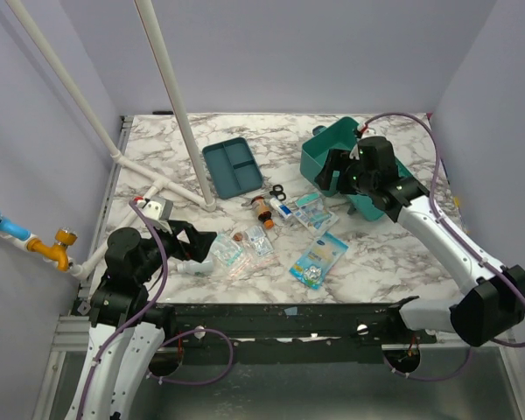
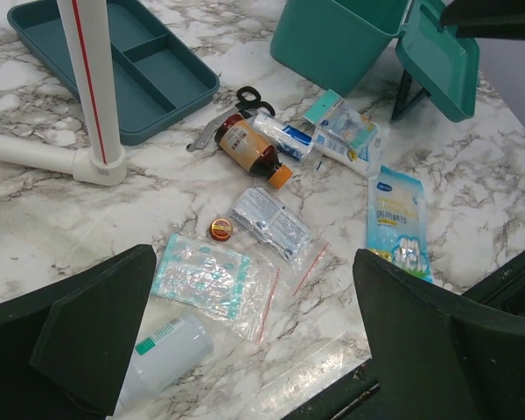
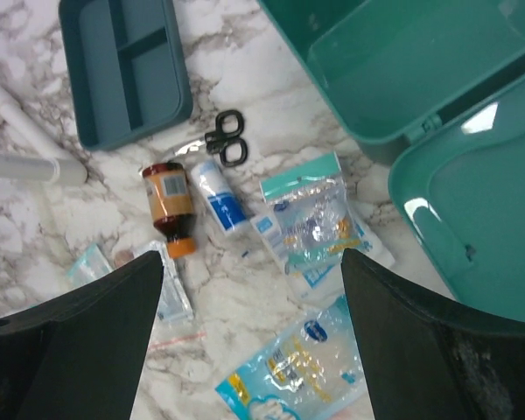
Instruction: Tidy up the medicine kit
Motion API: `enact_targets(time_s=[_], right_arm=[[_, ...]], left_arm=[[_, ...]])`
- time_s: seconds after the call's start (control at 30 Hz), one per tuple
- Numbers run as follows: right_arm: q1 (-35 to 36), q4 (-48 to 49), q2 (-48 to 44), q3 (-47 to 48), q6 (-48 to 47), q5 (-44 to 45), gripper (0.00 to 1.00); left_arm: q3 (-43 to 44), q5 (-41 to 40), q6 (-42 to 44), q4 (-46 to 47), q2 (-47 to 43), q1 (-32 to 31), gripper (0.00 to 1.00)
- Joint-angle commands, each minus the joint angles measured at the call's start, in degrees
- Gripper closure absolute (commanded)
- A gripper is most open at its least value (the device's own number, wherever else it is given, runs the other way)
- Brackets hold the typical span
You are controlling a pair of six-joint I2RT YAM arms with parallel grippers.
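So the medicine kit sits up in the far right corner of the worktop with its lid flipped open and hanging off on the right-edge side. The right wrist view looks straight into it and as far as I can see it's bare inside, nothing loaded.

My read is that it's rigid moulded plastic, pretty light while it's empty, and glossy enough to slip on the marble if I nudge it. I'd pinch the top rim of a side wall rather than try to span the whole body, and I'd stay off the lid since the hinge will probably just swing.

The flat divided tray lies near the middle of the far edge, well apart from the kit, and all its compartments look empty too. Everything else is loose across the middle of the worktop: scissors, a brown bottle on its side, a white tube just beside it, a teal-topped packet and a blue pouch closer to the near edge. A clear zip bag lies toward the near left.

The right gripper hovers by the kit's near wall, jaws spread wide and holding nothing. The left gripper is over the zip bag, also wide open and empty.
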Motion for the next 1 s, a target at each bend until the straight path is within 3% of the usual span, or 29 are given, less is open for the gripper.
enact_targets(time_s=[0.0,0.57,0.97], right_arm=[[0.4,1.8,5.8,6.0,1.6,6.2,0.14],[0.5,2.9,29.2,25.5,14.7,19.4,0.22],[0.6,-4.8,45.4,43.3,20.7,23.1,0.23]], left_arm=[[0.0,-0.8,0.0,1.2,-0.7,-0.4,0.01],[0.4,-2.5,0.3,0.5,-0.6,-0.9,0.01],[0.3,-3.2,0.4,0.2,-1.0,-1.2,0.02]])
